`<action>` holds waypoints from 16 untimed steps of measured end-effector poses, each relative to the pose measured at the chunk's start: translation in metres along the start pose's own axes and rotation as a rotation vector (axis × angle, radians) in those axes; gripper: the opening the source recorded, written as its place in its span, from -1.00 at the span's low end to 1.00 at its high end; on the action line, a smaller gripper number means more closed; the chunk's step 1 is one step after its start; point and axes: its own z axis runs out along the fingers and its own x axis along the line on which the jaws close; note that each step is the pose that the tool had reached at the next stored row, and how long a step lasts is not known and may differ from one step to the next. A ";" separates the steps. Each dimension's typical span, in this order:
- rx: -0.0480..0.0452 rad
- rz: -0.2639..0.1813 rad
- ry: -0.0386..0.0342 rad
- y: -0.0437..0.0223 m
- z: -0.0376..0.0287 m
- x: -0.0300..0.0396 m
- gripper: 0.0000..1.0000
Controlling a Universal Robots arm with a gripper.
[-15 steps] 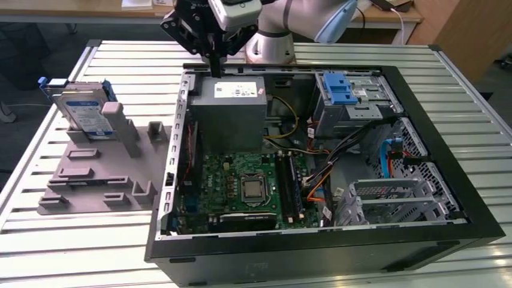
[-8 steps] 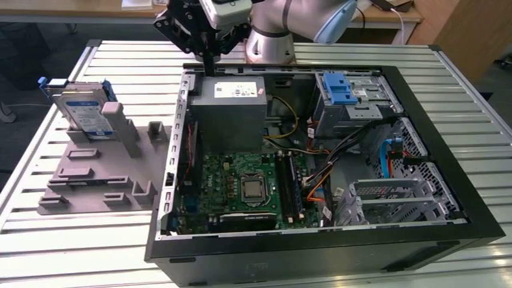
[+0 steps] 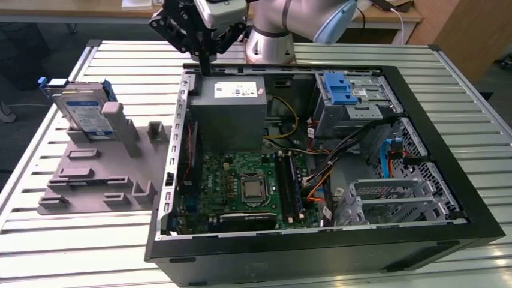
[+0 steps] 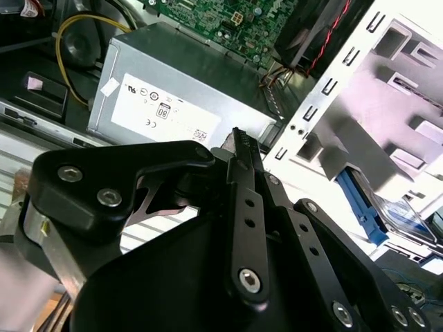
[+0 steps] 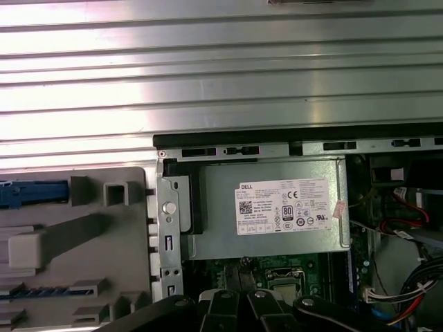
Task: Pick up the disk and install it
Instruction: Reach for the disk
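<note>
The desk [image 3: 64, 252] of metal slats carries an open computer case [image 3: 320, 255] lying on its side, its black near wall closest in the exterior view, with the green motherboard [image 3: 240, 186] just behind that wall. At the exterior view's left, beside the case, sits a grey fixture [image 3: 96, 174]. The disk [image 3: 84, 114] stands on edge in a slot at the fixture's far end. Its long axis is close to vertical and tips slightly back, its labelled face is turned toward the near side, and the blue frame caps its top. Farther in, the grey power supply [image 3: 232, 114] fills the case's far-left corner. Above the case's far rim, just beyond that supply, hangs the end effector [image 3: 206, 67], fingers pointing straight down, pressed together and gripping nothing, well apart from the disk. Behind it the arm [image 3: 304, 24] rises from the desk's far edge and bends over toward the exterior view's right.
</note>
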 end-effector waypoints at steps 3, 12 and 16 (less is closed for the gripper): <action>0.0000 0.000 0.0000 0.0001 0.0000 0.0018 -0.79; 0.0031 0.000 -0.0003 0.0036 0.0000 0.0087 -0.79; 0.0048 0.000 -0.0004 0.0082 0.0001 0.0133 -0.79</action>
